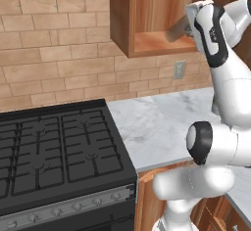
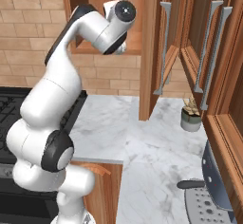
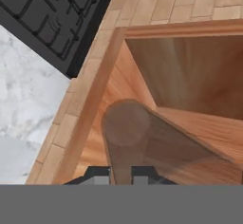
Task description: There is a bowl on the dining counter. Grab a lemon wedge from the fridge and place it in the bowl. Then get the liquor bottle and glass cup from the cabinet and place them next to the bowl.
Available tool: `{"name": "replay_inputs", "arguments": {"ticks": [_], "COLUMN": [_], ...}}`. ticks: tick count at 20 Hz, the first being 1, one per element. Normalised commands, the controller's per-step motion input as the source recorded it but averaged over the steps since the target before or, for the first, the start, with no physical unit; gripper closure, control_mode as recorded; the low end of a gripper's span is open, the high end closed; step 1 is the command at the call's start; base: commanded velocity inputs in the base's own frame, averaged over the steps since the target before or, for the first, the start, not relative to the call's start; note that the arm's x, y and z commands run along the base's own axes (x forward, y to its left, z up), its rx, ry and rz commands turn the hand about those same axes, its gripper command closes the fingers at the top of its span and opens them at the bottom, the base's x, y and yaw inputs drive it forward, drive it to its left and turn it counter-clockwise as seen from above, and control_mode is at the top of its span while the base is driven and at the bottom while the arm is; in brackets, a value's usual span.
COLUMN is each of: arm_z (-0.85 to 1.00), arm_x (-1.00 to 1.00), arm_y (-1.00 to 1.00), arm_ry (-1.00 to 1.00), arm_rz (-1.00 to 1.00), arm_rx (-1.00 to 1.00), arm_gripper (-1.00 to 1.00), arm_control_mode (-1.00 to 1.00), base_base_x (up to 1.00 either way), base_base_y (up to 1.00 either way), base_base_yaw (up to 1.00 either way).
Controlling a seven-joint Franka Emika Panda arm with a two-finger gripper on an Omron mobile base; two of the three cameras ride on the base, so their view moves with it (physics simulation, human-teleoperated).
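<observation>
Glass cup (image 3: 127,137), one of it, sits pinched in the claw (image 3: 122,178) up at the open wall cabinet (image 1: 147,41), tipped on its side so that its round base faces outward in the hand view and its translucent wall stretches back toward the fingers. From the left base view the cup (image 1: 177,29) shows as a grey slanted shape sticking out of the white hand, hanging just over the cabinet's floor board, at the front edge of the opening. The claw's two fingers are drawn in close on the cup, one on each side of its wall. I count one arm, raised high with its elbow bent, the hand level with the cabinet mouth. Below stands one black stove (image 1: 54,151) with a grid of grates and a row of knobs along its front. Next to it runs one marble worktop (image 1: 162,122) along the brick wall (image 1: 54,54), with one grey outlet (image 1: 179,69) set in the bricks. From the right side I see three long grey bar handles (image 2: 164,47) on tall wooden doors, one small potted plant (image 2: 191,116) on the worktop near them, and one grey perforated rack (image 2: 204,204) at the lower corner.
</observation>
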Motion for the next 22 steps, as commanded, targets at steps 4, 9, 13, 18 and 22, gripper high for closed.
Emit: {"name": "replay_inputs", "arguments": {"ticks": [4,9,13,18,22], "arm_z": [0.0,0.03,0.33,0.58,0.68], "arm_x": [-1.0,-0.9,-0.71,-0.65,-0.64], "arm_y": [0.3,0.46,0.47,0.36,0.29], "arm_ry": [-0.14,-0.03,0.0,0.05,0.13], "arm_rz": [-0.04,-0.07,-0.14,-0.14,-0.14], "arm_rx": [-0.07,-0.1,-0.02,0.03,0.14], "arm_gripper": [1.0,1.0,1.0,1.0,1.0], "arm_control_mode": [-1.0,-1.0,-1.0,-1.0,-1.0], "base_base_x": [0.0,0.0,0.0,0.0,0.0], "base_base_y": [0.0,0.0,0.0,0.0,0.0], "base_base_yaw": [0.0,0.0,0.0,0.0,0.0]}}
